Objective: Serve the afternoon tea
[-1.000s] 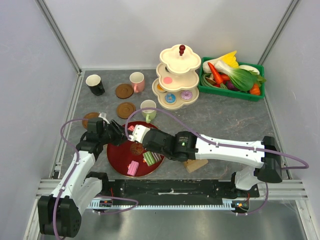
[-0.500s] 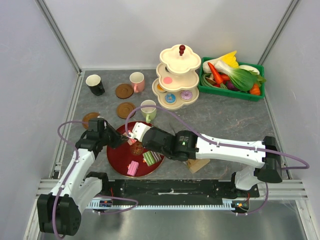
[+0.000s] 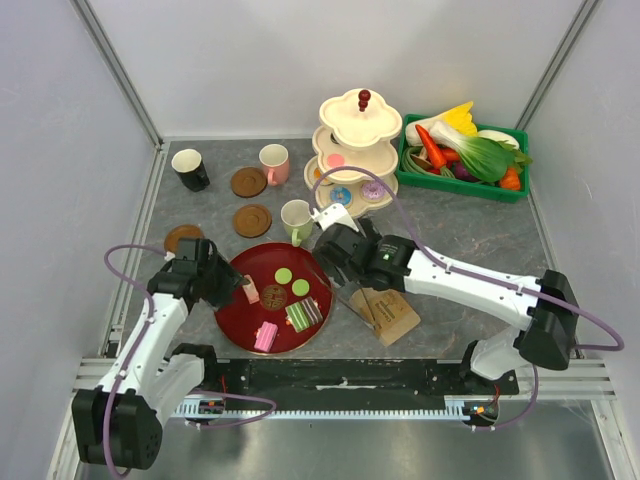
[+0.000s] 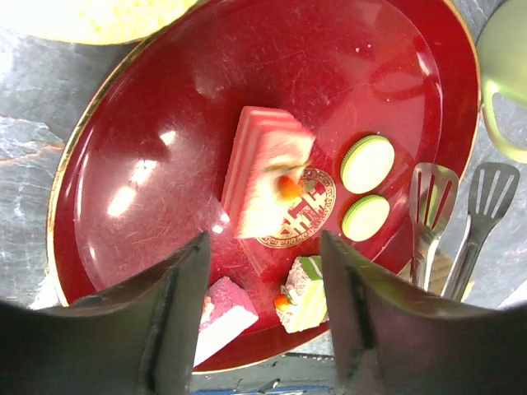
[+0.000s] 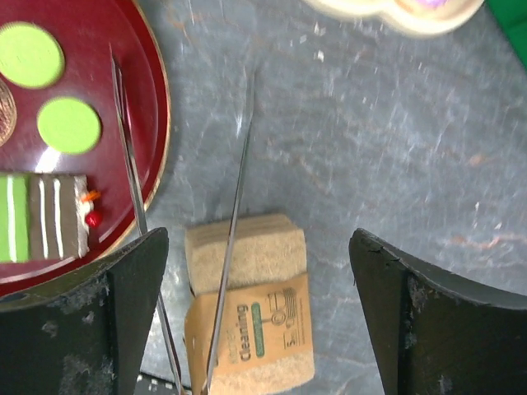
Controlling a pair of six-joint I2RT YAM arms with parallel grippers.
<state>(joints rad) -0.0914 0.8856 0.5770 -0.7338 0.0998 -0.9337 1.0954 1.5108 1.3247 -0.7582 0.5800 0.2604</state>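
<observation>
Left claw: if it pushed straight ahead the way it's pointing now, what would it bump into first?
Most likely the pink striped cake slice, lying on the red tray directly ahead of the open left claw. Depth is unclear, so it might touch the tray first.

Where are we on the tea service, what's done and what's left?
Done: red tray holds four cake slices and two green macarons. In hand: nothing; left pincer and right pincer are open, tongs rest across the tan block. Likely left: black mug, pink mug, green mug stand off the coasters.
</observation>
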